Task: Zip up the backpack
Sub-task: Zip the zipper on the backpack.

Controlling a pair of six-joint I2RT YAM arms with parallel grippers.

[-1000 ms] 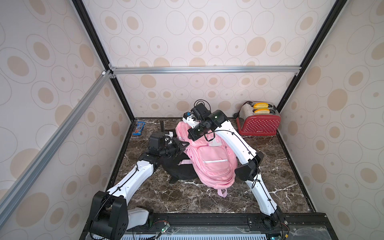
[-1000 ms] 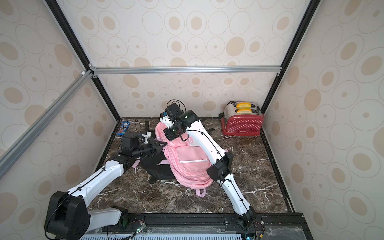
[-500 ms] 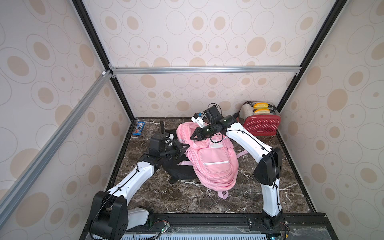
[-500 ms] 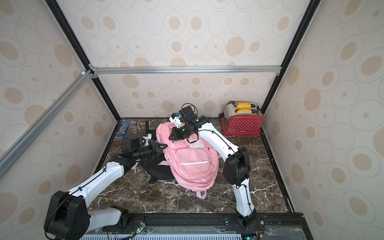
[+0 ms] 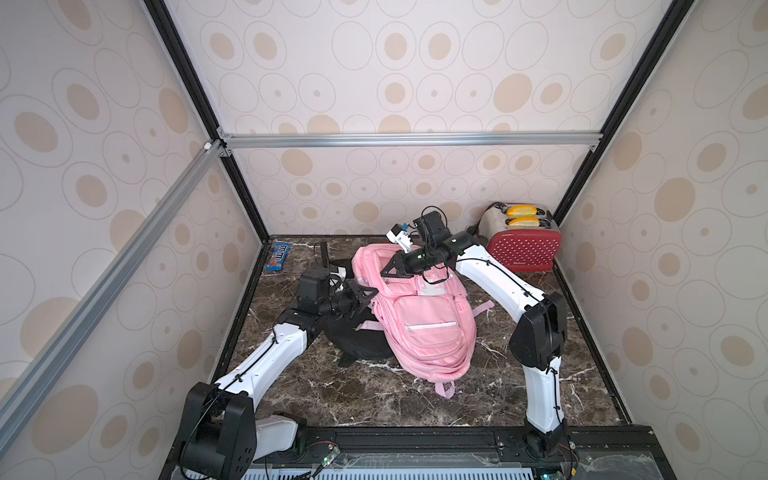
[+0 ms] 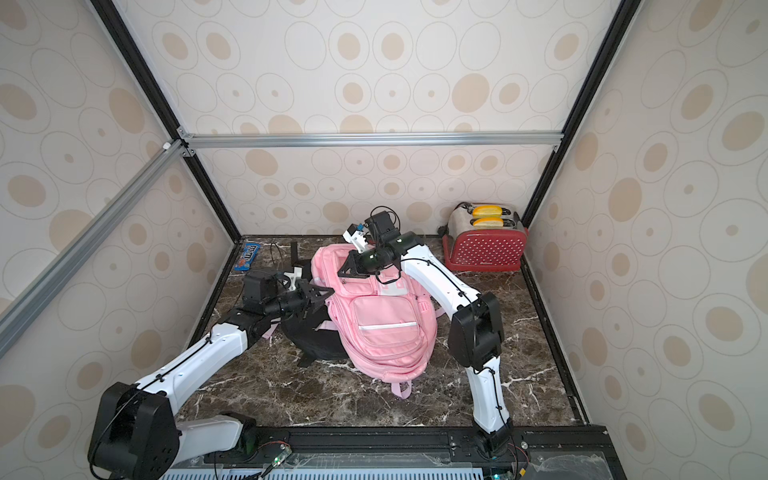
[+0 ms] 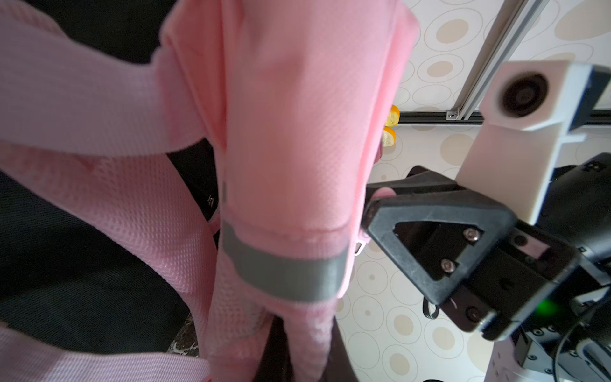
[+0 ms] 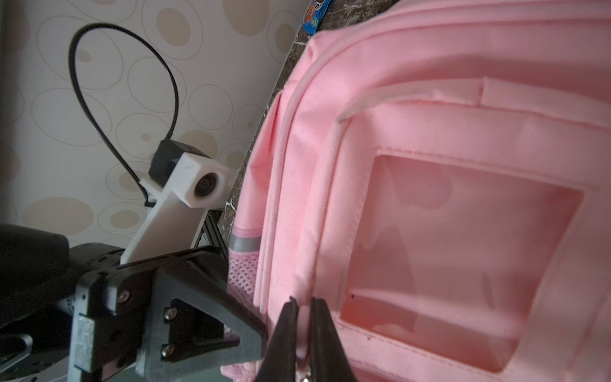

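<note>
Jaws tight: left gripper (image 5: pixel 371 296), right gripper (image 5: pixel 384 273), both seemingly on one backpack (image 5: pixel 428 328).

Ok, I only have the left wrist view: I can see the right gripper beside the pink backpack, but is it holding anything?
Observer: Yes. The right wrist view shows the right gripper shut on a small zipper pull at the pink backpack's edge.
Operator: And my left gripper?
Observer: In a top view the left gripper is shut on the backpack's side fabric.
Operator: Anything standing at the back?
Observer: A red toaster stands in the back corner, clear of the backpack.
</note>
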